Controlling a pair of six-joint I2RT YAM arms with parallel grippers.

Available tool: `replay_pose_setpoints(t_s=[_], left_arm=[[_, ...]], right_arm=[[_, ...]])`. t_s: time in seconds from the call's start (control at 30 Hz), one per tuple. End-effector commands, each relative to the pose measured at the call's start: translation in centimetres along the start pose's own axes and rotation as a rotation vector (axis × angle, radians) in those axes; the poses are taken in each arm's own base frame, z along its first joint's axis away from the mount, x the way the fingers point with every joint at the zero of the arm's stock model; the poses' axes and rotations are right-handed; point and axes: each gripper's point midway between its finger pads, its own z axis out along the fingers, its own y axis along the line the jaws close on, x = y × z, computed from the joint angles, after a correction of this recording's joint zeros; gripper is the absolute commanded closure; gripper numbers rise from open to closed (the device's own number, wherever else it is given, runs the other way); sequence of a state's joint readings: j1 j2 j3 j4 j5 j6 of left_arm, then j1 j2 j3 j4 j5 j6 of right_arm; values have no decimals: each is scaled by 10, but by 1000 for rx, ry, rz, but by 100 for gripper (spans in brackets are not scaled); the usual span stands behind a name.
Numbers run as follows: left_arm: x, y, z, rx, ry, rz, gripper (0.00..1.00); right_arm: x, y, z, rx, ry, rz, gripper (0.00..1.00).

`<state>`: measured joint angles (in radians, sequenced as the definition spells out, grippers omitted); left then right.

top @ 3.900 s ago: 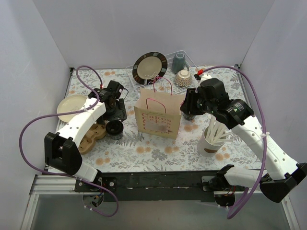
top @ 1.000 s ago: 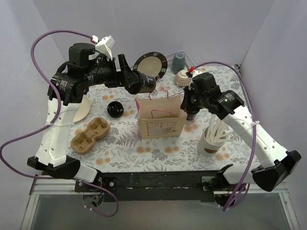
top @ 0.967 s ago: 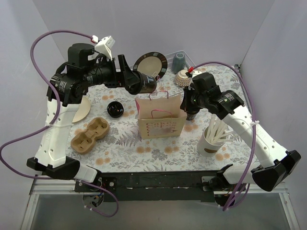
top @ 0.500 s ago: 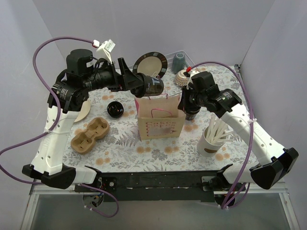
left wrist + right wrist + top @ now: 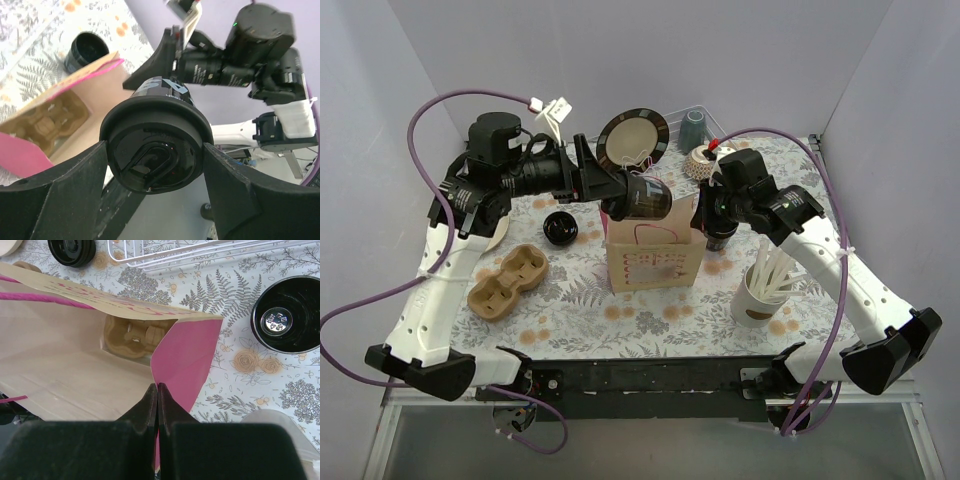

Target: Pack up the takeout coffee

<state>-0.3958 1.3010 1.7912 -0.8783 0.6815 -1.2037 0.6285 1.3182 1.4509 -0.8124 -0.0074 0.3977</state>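
Observation:
A lidded black takeout coffee cup [image 5: 655, 197] lies sideways in the air over the mouth of the brown paper bag [image 5: 655, 262]. My left gripper [image 5: 638, 195] holds it, its fingers [image 5: 55, 195] pressing both sides of the lid [image 5: 155, 150]. My right gripper [image 5: 158, 387] is shut on the bag's pink-lined right edge [image 5: 185, 360], holding the mouth wide. A cardboard carrier [image 5: 135, 335] sits at the bottom inside the bag. A stack of black lids stands left of the bag. An open black cup [image 5: 286, 315] stands right of it.
Another cardboard cup carrier [image 5: 508, 280] lies at the front left. A white cup of wooden stirrers [image 5: 760, 290] stands at the front right. Behind the bag is a wire rack [image 5: 720, 128] with a dark plate [image 5: 632, 140], a grey-blue mug [image 5: 692, 130] and a bowl [image 5: 702, 162].
My left arm has carried the lidded cup rightward and up, from the table left of the bag to over the bag's mouth. The right gripper has stayed on the bag's edge.

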Motion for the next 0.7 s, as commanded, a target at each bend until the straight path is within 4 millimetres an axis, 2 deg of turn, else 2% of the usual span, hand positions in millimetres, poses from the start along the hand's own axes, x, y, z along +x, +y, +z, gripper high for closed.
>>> replay_pose_setpoints(t_s=[0.0,0.13,0.23,0.27,0.37,0.5,0.63,0.67], left_arm=[[14,3,-12,-36,8,5,100],[21,33,-7,-150,39,17,100],[29,54,4,-245,80,33,100],[39,54,16,-256,126,69,100],[51,55,29,-293,180,107,100],[53,65,38,-331,211,186,100],[48,73,47,-369,241,298,100],[43,68,47,-362,235,324,100]], right_arm=[[-17,8,-8,-27,-55,10,99],[-16,14,-9,-78,-80,-15,99],[-22,18,-14,-108,-127,-34,99],[-25,19,-15,-116,-147,-36,99],[-29,20,-18,-118,-170,-40,99],[-25,23,-14,-136,-140,-61,99],[-19,20,-16,-144,-153,-98,99],[-18,20,-16,-147,-154,-103,99]])
